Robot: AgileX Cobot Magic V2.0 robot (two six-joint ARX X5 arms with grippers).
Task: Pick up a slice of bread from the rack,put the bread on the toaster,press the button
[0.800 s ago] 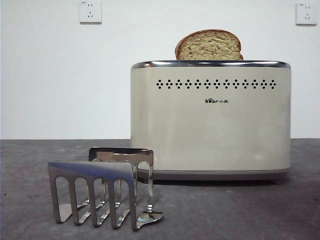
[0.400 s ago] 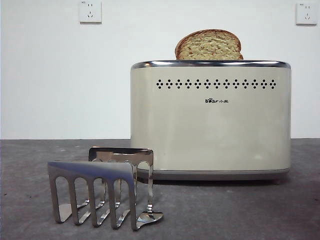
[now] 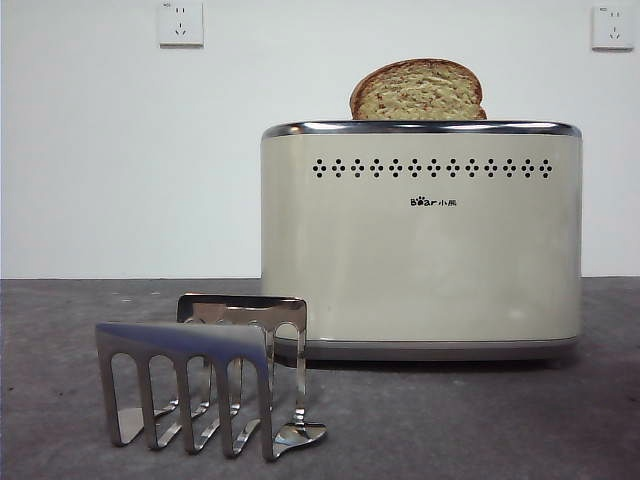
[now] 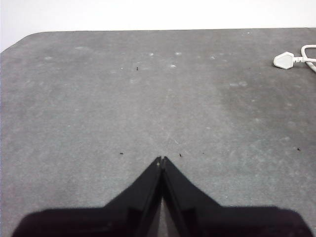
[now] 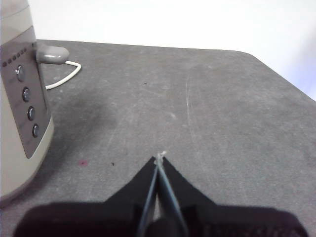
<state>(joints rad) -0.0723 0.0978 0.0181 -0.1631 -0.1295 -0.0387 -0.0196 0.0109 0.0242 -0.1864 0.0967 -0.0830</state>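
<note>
Nothing had moved: the slice of bread (image 3: 418, 91) stood in the toaster (image 3: 420, 240), rack (image 3: 205, 375) before it; left hand (image 4: 161, 160) and right hand (image 5: 160, 159) each shut on nothing

slice of bread (image 3: 418, 91) lower part hidden in toaster (image 3: 420, 250)

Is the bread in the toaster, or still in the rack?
In the toaster: the slice of bread sticks up from its top; the rack holds nothing.

toaster (image 3: 420, 240): one
slice of bread (image 3: 417, 90): one
rack (image 3: 205, 375): one
wall sockets (image 3: 180, 22): two
grippers (image 4: 161, 159): two
white plug (image 4: 285, 60): one
toaster buttons (image 5: 26, 94): four
</note>
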